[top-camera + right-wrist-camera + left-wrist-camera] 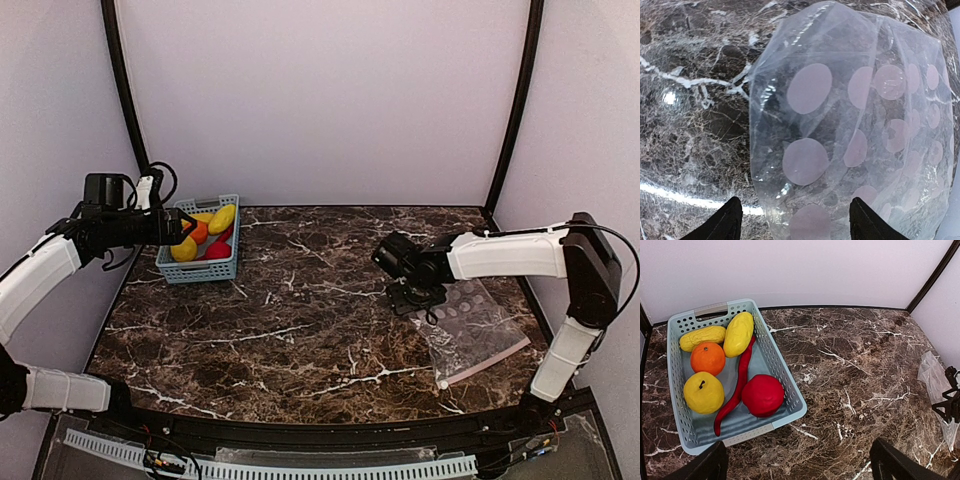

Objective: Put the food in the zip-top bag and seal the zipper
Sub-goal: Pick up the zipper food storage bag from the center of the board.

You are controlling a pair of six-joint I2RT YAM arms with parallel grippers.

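— How is the zip-top bag [478, 328] seen?
— It is seen lying on the right side of the marble table [300, 300]: clear, crinkled plastic printed with pale oval dots. A thin pink zipper [492, 361] is seen along its near edge, with a small white slider [441, 383] at the left end.
— And the food [739, 333]?
— It is kept in the blue-grey basket [785, 385] at the far left: yellow pieces, an orange ball, a round red piece, a long red chili.
— How are the fingers set?
— The right gripper [795, 225] is held apart over the bag's far edge, nothing clamped. The left gripper [800, 467] is spread wide near the basket.
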